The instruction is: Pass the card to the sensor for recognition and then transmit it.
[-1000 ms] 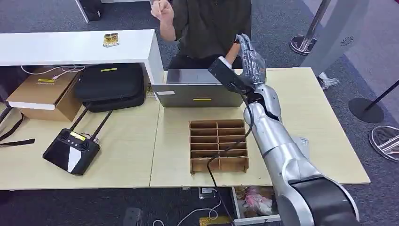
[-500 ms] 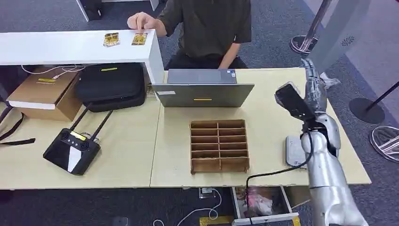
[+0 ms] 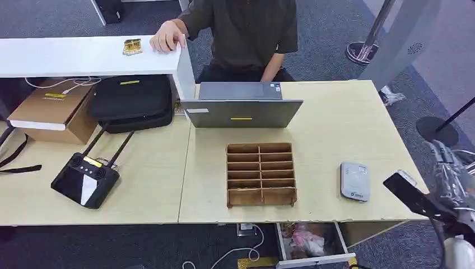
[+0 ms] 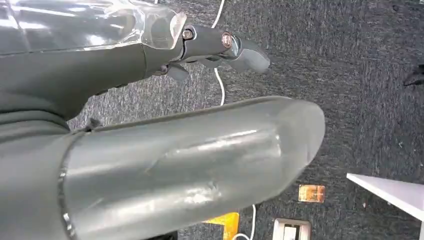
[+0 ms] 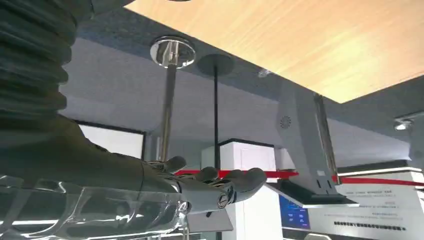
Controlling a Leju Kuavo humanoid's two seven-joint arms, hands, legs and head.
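A gold card (image 3: 132, 46) lies on the white shelf (image 3: 67, 56) at the back left. A person's hand (image 3: 167, 36) rests on the shelf just right of it. The grey sensor (image 3: 354, 181) lies flat near the table's front right corner. My right hand (image 3: 448, 168) hangs off the table's right edge, beyond the sensor, with its fingers stretched out and nothing in them; the right wrist view shows these fingers (image 5: 215, 187) straight and bare. My left hand (image 4: 220, 47) hangs over the carpet and holds nothing.
A wooden compartment rack (image 3: 260, 174) stands mid-table with a laptop (image 3: 241, 106) behind it. A person in a dark shirt (image 3: 252, 28) sits behind the laptop. A black controller (image 3: 84, 179), a black bag (image 3: 131, 101) and a cardboard box (image 3: 50, 109) occupy the left side.
My right arm has swung from above the laptop, near the person, back right and down past the table's edge. The person laid a card on the white shelf and now covers it with a hand.
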